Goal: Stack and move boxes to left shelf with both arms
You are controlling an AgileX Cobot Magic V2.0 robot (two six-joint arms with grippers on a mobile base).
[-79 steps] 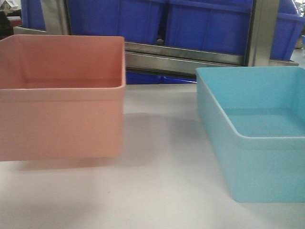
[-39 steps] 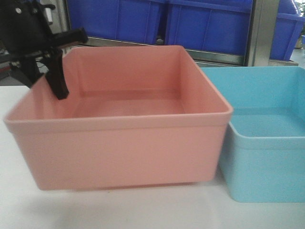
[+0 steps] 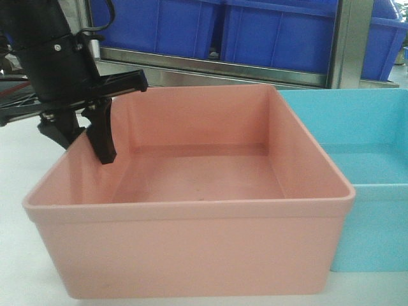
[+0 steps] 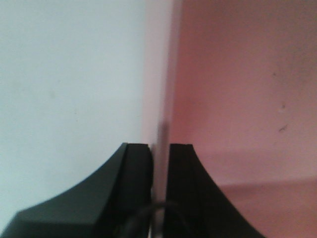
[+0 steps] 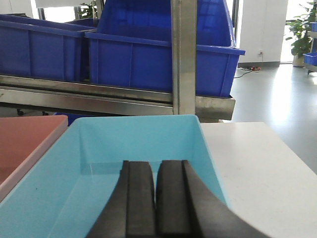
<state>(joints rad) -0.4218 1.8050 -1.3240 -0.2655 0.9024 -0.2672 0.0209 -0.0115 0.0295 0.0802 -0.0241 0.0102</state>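
The salmon pink bin [image 3: 191, 236] fills the near middle of the front view, its right side in front of the left edge of the light blue bin [image 3: 376, 210]. My left gripper [image 3: 81, 141] is shut on the pink bin's left wall, one finger inside and one outside. In the left wrist view the thin pink wall [image 4: 161, 134] runs between the two fingers of the gripper [image 4: 159, 148]. My right gripper [image 5: 155, 166] is shut and empty, hovering over the inside of the blue bin [image 5: 133, 139]. The pink bin's edge [image 5: 25, 139] shows at its left. The roller shelf is behind the table.
Dark blue bins [image 3: 274, 32] sit on a steel rack bar [image 3: 217, 67] behind the table, with a steel post [image 3: 350, 44] at the right. White tabletop shows left of the pink bin [image 4: 64, 74] and right of the blue bin [image 5: 252, 158].
The pink bin has moved right and nearer the camera, up against the blue bin. My left arm has come into the front view, gripping the pink bin's left wall.
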